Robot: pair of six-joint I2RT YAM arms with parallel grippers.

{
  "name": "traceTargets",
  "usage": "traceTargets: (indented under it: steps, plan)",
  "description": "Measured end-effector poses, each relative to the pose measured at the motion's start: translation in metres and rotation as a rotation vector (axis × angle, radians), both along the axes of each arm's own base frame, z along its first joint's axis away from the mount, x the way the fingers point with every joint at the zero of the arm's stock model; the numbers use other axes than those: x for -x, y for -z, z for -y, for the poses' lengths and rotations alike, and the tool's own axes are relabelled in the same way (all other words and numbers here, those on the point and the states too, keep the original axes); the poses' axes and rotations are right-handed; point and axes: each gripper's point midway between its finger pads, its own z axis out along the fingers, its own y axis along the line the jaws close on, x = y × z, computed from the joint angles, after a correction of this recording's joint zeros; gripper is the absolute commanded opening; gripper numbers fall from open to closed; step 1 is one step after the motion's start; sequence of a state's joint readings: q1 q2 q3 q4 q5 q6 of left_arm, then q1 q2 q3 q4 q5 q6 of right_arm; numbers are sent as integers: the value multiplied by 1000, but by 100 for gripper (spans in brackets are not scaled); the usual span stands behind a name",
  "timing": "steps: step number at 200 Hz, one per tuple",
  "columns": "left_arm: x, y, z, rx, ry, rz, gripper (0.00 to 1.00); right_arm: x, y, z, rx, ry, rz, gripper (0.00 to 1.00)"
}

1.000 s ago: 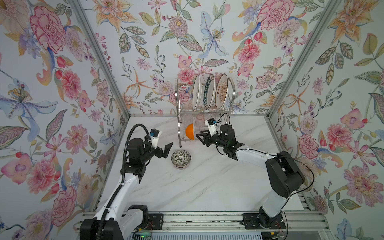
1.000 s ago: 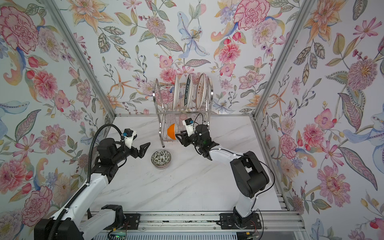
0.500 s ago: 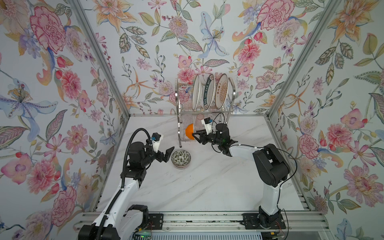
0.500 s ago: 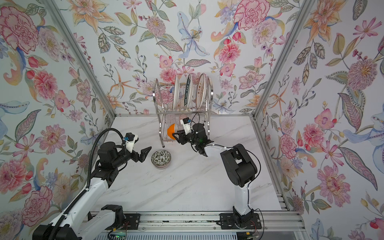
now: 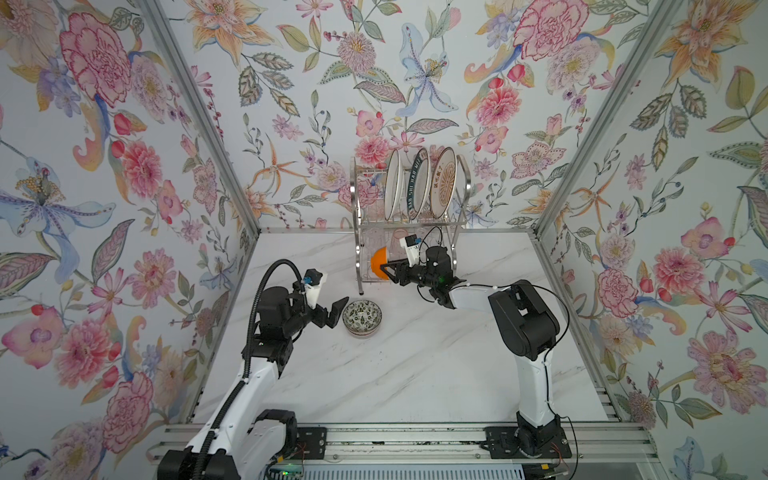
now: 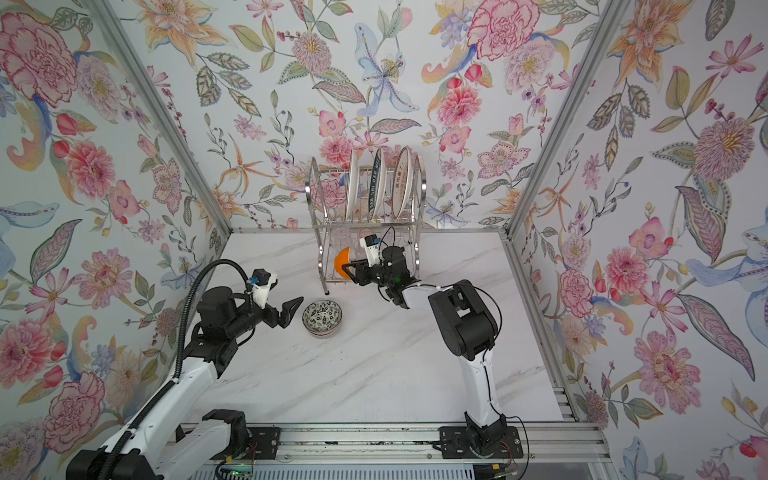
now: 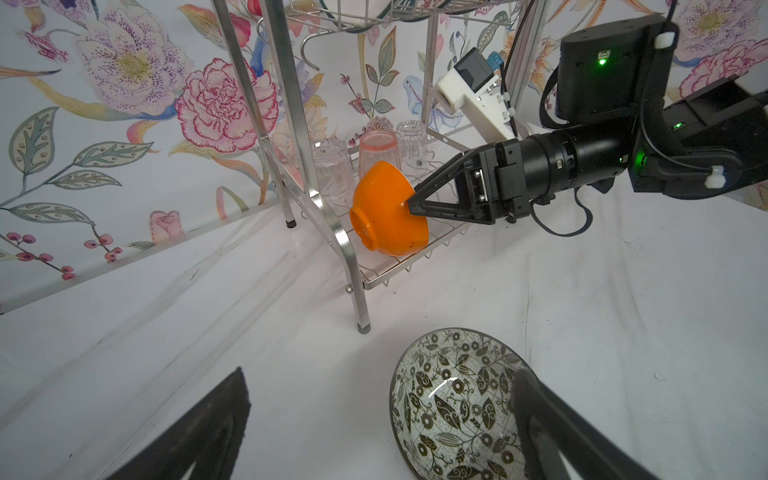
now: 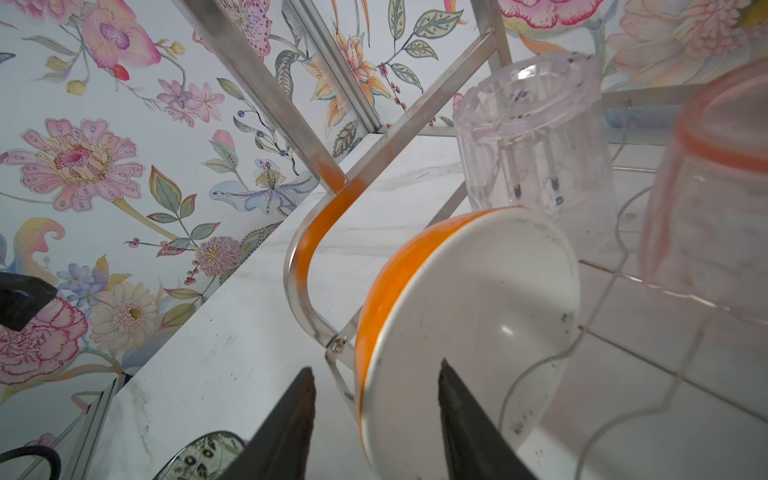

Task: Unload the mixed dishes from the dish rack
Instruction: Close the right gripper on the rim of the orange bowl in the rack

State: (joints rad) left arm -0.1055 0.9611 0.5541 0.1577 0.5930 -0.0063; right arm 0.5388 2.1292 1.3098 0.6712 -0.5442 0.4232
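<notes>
White marble tabletop (image 5: 415,374): is lying matt and grey-veined under both arms.
Left gripper (image 5: 337,312): is hovering toward 9 o'clock of the table, its black wedge fingers spread wide and holding nothing.
Leaf-patterned bowl (image 5: 362,318): is sitting upright on the marble at that gripper's 3 o'clock. Only the left wrist view (image 7: 453,407) is giving the glossy dark leaves inside it clearly.
Right gripper (image 6: 351,266): is reaching in from 3 o'clock, jaws half spread and straddling the orange bowl's rim, one finger outside, one inside. The right wrist view is showing a gap on each side, so it is pinching nothing.
Orange bowl (image 5: 378,262): is leaning on its edge at the 9 o'clock end of the rack's lower shelf. The top views are giving only an orange cap, the right wrist view (image 8: 469,332) its smooth white inside, and the left wrist view (image 7: 386,212) its foot ring.
Glasses: a clear ribbed glass (image 7: 330,170), a pink glass (image 7: 376,151) and a second clear glass (image 7: 411,143) are standing upside down behind it, faint in the top views.
Plates: the white plate (image 5: 392,185), teal-lettered plate (image 5: 419,185) and orange sunburst plate (image 5: 444,183) are standing on edge in the upper slots.
Dish rack (image 5: 354,208): is standing at 12 o'clock against the floral wall (image 5: 291,83), all shiny steel wire with curved side frames.
</notes>
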Motion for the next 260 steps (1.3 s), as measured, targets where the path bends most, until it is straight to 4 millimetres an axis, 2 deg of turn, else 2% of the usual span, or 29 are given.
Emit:
traceTargets:
  steps: [71, 113, 260]
  plan:
    - [2, 4, 3, -8, 15, -6, 99, -10, 6, -12, -46, -22, -58, 42]
    - [1, 8, 3, -9, 15, -17, 99, -10, 12, -15, -60, -33, -91, 35]
    - [1, 13, 7, -12, 25, -30, 99, -4, 3, -20, -122, -70, -130, 16]
